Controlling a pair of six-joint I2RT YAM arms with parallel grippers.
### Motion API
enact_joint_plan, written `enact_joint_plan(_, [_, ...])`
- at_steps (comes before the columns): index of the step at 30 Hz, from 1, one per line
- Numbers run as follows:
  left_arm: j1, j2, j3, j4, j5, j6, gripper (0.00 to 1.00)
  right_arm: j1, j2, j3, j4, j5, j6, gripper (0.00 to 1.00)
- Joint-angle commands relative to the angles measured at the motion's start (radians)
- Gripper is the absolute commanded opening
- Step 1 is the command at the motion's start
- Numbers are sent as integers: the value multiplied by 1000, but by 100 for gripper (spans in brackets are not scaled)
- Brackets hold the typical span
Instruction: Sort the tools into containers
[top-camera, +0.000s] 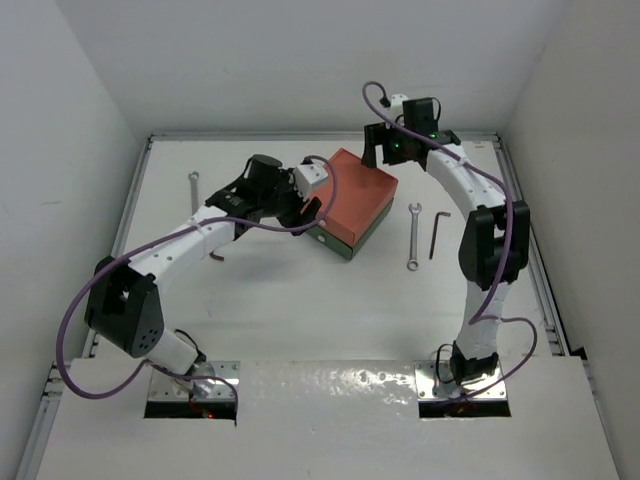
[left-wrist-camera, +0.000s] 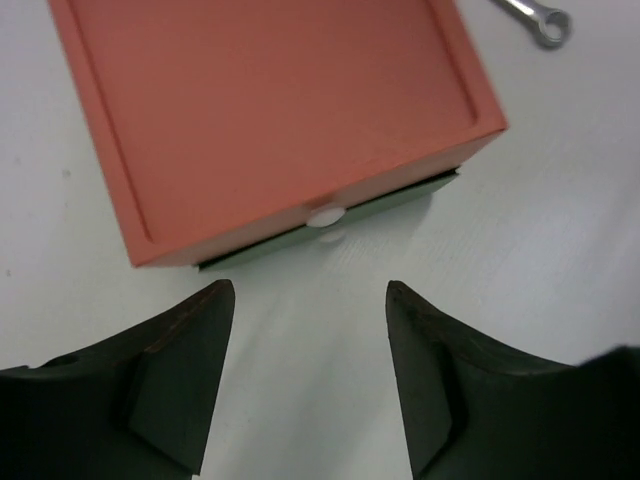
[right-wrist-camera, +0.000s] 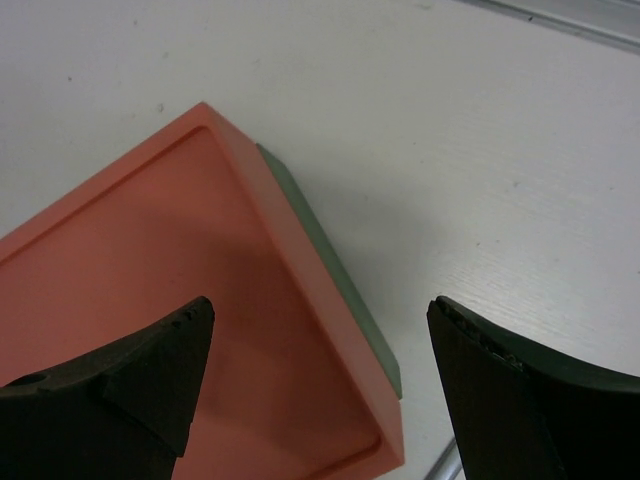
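Boxes are stacked mid-table: the orange-red box (top-camera: 352, 195) sits on top of the dark green box (top-camera: 347, 246), turned cornerwise to the arms. The green one only shows as a thin edge under the orange one, sticking out slightly at the front and along one side. The orange front has a white knob (left-wrist-camera: 325, 213), and it faces the left gripper (left-wrist-camera: 310, 290).

That left gripper has its jaws part open and grips nothing. It hangs just short of the knob side, with bare table (left-wrist-camera: 560, 230) showing between the fingers. Not touching the box.

The right gripper (right-wrist-camera: 320, 305) is spread wide and grips nothing, hovering over the far corner of the orange top. Can't tell how high above it.

Tools all lie on the table, outside the boxes. One silver wrench (top-camera: 193, 190) is far left, well apart from the stack. The second wrench (top-camera: 413, 237) is just right of the stack, with a black bent rod (top-camera: 438, 232) beside it. There's a small dark piece (top-camera: 217, 256) by the left forearm, too small to identify.
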Motion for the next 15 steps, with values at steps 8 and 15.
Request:
enact_joint_plan(8, [-85,73,-39,159,-198,-245,65,59,-22,-56,130,77,-18,86])
enact_joint_plan(15, [-85,81,-82,257,-224,-350,60,88,-25,-108,145,58,-107,85])
